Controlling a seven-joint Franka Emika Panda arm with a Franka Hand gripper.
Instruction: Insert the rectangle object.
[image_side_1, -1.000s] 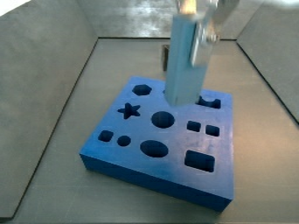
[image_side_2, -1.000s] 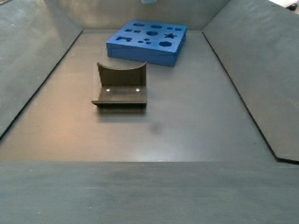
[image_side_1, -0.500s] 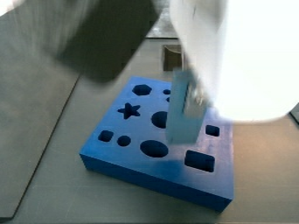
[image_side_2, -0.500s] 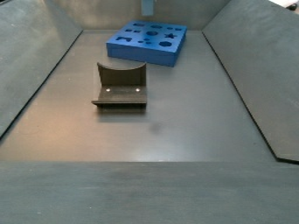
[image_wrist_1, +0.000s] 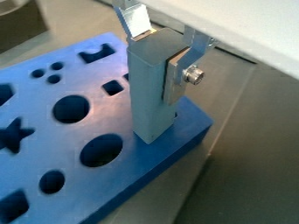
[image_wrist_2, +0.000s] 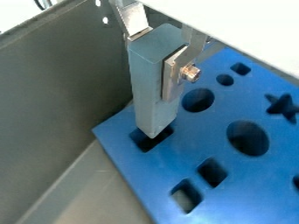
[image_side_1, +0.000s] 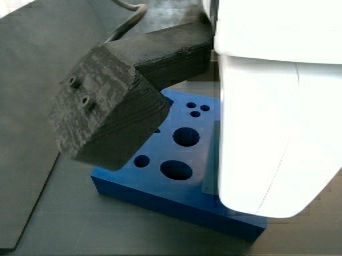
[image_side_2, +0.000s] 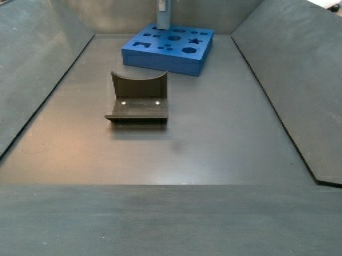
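Observation:
My gripper (image_wrist_1: 159, 51) is shut on the rectangle object (image_wrist_1: 152, 98), a tall grey-blue bar held upright. Both wrist views show it; in a wrist view its lower end (image_wrist_2: 149, 129) hovers just above a dark hole at a corner of the blue board (image_wrist_2: 264, 175). The silver finger plates (image_wrist_1: 176, 75) clamp the bar's top on two sides. The board (image_wrist_1: 146, 163) has several shaped holes. In a side view the bar (image_side_2: 162, 12) rises from the board's far edge (image_side_2: 170, 48). In a side view the arm's white body (image_side_1: 274, 110) hides the bar.
The dark fixture (image_side_2: 138, 97) stands on the floor in front of the board. A dark blurred arm part (image_side_1: 120, 90) fills a side view above the board (image_side_1: 147, 186). Grey sloping walls (image_side_2: 40, 80) enclose the floor.
The arm has swung in close to a side camera and now blocks most of it. The bar has come lower at the board's far edge.

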